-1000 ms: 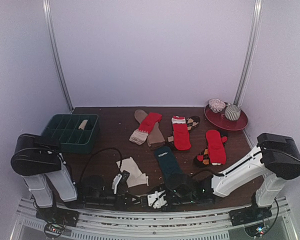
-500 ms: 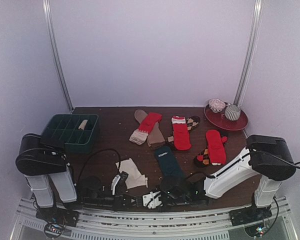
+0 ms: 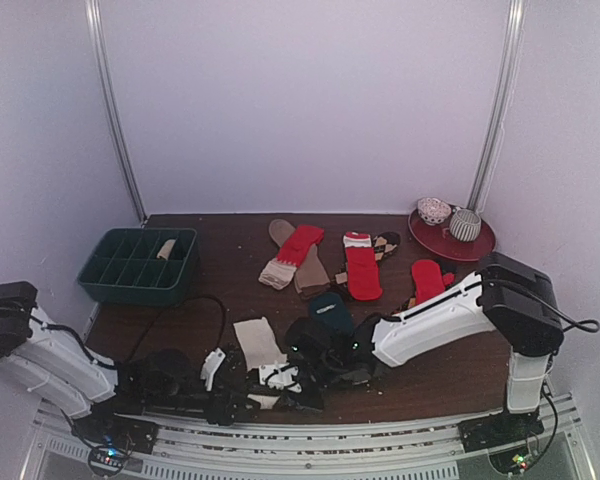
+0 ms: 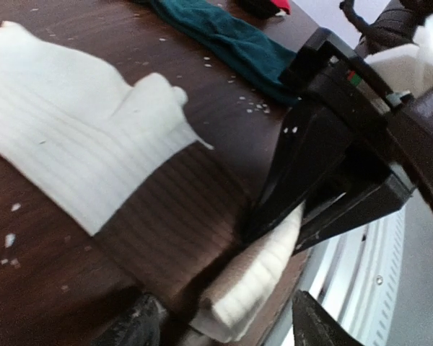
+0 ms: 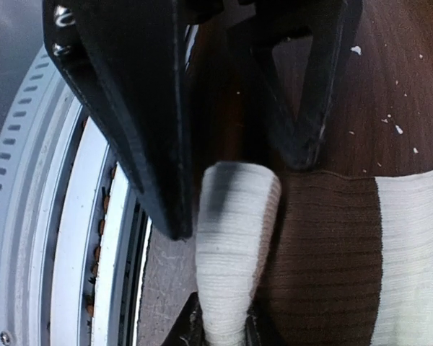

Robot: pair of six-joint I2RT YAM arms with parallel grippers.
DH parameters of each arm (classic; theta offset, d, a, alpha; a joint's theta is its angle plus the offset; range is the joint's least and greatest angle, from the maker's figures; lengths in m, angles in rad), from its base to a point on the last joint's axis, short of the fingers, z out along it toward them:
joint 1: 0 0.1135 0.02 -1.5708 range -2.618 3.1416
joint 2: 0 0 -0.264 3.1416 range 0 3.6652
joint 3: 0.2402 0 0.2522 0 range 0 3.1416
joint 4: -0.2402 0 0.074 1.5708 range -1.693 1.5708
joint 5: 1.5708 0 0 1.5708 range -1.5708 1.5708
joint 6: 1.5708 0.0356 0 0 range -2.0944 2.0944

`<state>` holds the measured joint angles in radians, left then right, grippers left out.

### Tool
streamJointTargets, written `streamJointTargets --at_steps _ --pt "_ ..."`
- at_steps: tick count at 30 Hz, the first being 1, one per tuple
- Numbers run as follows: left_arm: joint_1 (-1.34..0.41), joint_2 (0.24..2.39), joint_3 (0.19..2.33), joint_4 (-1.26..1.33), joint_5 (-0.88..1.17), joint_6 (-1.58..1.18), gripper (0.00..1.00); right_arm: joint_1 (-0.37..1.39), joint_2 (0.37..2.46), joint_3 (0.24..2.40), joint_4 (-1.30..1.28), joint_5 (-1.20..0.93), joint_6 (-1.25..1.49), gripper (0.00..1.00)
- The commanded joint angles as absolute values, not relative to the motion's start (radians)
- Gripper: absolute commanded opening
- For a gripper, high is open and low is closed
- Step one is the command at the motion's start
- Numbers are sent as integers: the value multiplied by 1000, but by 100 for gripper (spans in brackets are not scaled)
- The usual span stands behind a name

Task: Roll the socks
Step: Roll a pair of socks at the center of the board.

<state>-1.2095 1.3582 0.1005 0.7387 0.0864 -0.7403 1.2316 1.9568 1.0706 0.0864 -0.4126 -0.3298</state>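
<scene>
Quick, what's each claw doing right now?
Left gripper: open.
Right gripper: shut on the folded end of the cream and brown sock.

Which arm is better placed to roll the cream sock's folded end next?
Right, probably. The right gripper pinches the folded end of the cream sock; the left gripper stands open at that end, gripping nothing.

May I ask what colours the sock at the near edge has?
The sock is cream with a brown band; right wrist view.

Pale walls (image 3: pixel 300 100), dark wood table (image 3: pixel 230 262) — speckled
</scene>
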Motion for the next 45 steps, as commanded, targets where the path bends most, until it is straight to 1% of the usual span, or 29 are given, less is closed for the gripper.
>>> streamJointTargets --at_steps 1,4,7,11,13,16,19,24,26,30,35,37,40,41,43,44,45 --pt "-1236 1189 62 475 -124 -680 63 1181 2097 1180 -291 -605 -229 17" --pt "-1261 1087 37 511 -194 -634 64 1143 2147 1216 -319 -685 -167 17" --pt "-1273 1036 20 582 -231 -544 64 1099 2191 1216 -314 -754 -93 17" --pt "-1284 1033 -2 777 -186 -403 64 1081 2238 1213 -309 -773 -36 17" --pt "-1284 1072 -2 856 -139 -337 64 1079 2249 1212 -308 -773 -24 17" --pt "-1283 1172 42 891 -83 -294 62 1076 2256 1213 -315 -761 -15 17" --pt "-1283 1310 60 990 -38 -300 61 1069 2258 1213 -326 -747 -14 17" --pt "-1283 1526 58 1149 -27 -355 60 1066 2249 1205 -331 -740 -19 17" --pt "-1282 1587 63 1179 -20 -372 60 1066 2246 1200 -333 -735 -21 16" --pt "-1283 1628 53 1224 -12 -393 58 1063 2242 1191 -335 -730 -28 16" --pt "-1283 1628 60 1212 -12 -390 38 1062 2244 1189 -334 -724 -28 16" --pt "-1282 1627 66 1198 -9 -388 28 1063 2248 1192 -334 -720 -28 16" --pt "-1282 1634 76 1170 -3 -390 6 1062 2250 1192 -331 -715 -23 17" --pt "-1282 1640 78 1163 -3 -394 0 1062 2249 1193 -329 -711 -21 17" --pt "-1282 1654 79 1146 -1 -419 0 1062 2238 1190 -316 -702 -19 21" --pt "-1282 1662 80 1139 -2 -439 0 1062 2227 1186 -302 -691 -15 25" --pt "-1282 1666 79 1124 -2 -468 0 1062 2210 1178 -280 -681 -14 27"
